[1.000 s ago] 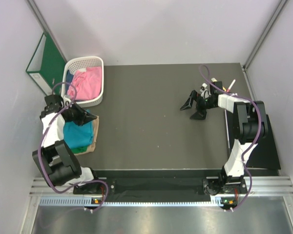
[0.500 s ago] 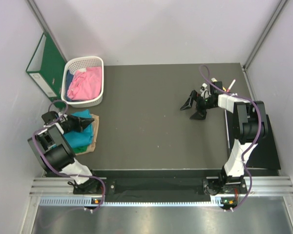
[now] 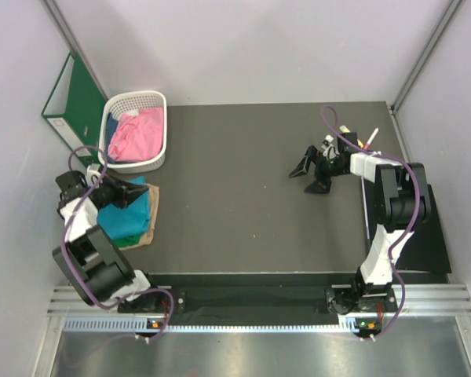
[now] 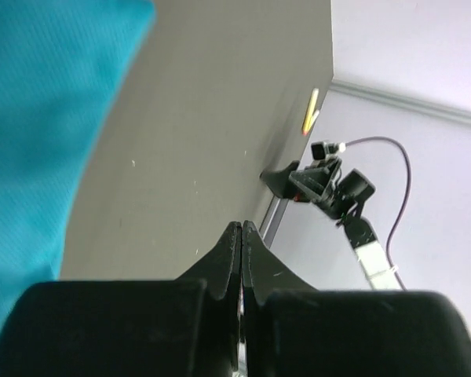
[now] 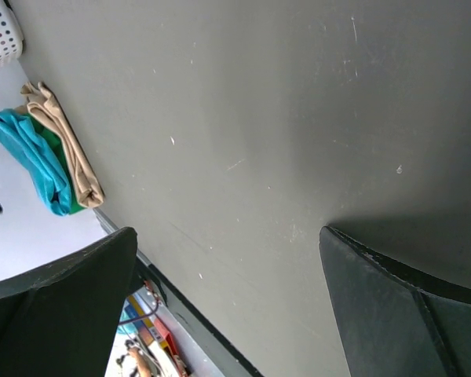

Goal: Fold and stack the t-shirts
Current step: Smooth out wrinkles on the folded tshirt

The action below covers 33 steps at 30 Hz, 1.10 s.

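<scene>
Grey table carries white basket and shirt stack.

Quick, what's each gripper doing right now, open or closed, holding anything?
Left gripper: closed, holding nothing.
Right gripper: open wide, empty.

Left fingers seemingly shifted slightly over the t-shirts.

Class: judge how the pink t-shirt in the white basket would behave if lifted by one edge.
The pink t-shirt lies crumpled in the basket, so it probably droops limply. Its bunched folds suggest it may drag over the rim rather than lift cleanly.
</scene>
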Available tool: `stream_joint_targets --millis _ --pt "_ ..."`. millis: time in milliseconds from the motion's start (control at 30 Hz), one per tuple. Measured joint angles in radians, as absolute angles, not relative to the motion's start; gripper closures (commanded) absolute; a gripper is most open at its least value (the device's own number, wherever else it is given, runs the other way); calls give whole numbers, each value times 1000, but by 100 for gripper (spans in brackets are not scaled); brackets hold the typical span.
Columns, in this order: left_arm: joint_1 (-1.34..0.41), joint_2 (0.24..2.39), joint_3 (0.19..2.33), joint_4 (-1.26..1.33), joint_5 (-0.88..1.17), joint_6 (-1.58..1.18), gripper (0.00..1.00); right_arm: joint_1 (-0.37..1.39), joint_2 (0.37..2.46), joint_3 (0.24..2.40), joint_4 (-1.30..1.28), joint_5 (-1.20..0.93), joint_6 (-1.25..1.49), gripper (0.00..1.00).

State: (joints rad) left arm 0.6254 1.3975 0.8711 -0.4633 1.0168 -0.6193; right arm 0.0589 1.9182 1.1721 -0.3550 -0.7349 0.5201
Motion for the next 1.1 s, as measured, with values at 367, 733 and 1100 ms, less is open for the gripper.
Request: stream_joint_targets --millis 367,733,1100 --pt "617 1248 468 -583 983 -605 100 59 1920 1172 -336 -731 542 1" --pt "613 1313 539 -588 929 -628 100 59 1920 1164 -315 -731 553 0" --pt "527 1272 967 -727 813 -431 83 59 1919 1153 -292 -743 573 0"
